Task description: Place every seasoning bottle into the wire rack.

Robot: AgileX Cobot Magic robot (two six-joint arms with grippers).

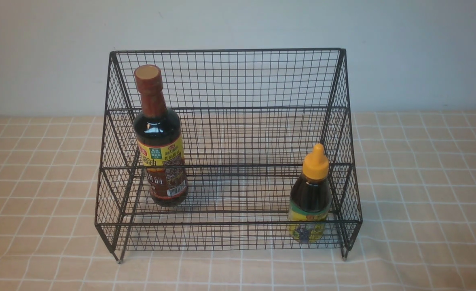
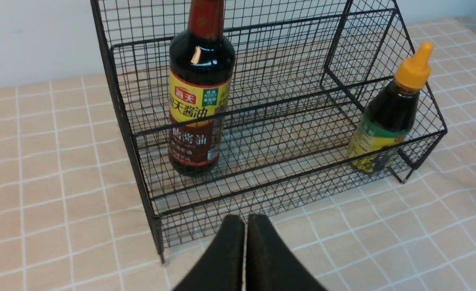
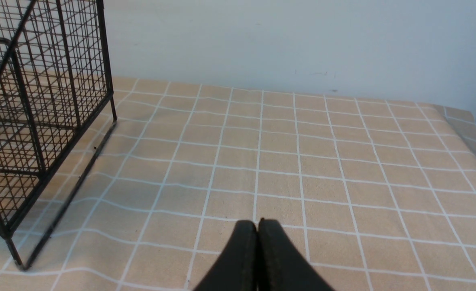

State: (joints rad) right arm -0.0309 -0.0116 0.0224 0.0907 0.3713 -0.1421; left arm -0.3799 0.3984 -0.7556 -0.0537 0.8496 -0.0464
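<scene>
Black wire mesh forms the wire rack (image 1: 229,153), my 1 landmark here, standing on the bench (image 1: 424,182), which wears a tan cloth ruled in white squares. Both bottles stand upright inside the rack. The tall bottle (image 1: 160,141) sits on the rack's middle step at its left end. The squat bottle (image 1: 310,194) sits on the rack's lowest step at its right end, just behind the low front rail.

My left pincer (image 2: 245,226) is fully closed, its 2 tips pressed together and holding nothing. It hangs well away from the rack, out to the front left, apart from the wire. The tall bottle is beyond it, inside the rack. My right pincer (image 3: 257,230) is likewise closed and empty, out to the right of the rack over bare cloth, well apart from the squat bottle.

I judge the task finished. The risk now lies with my left arm: if I swing it carelessly, it could catch the rack's front corner, jolt the light frame, and topple the tall bottle, which looks top-heavy.
</scene>
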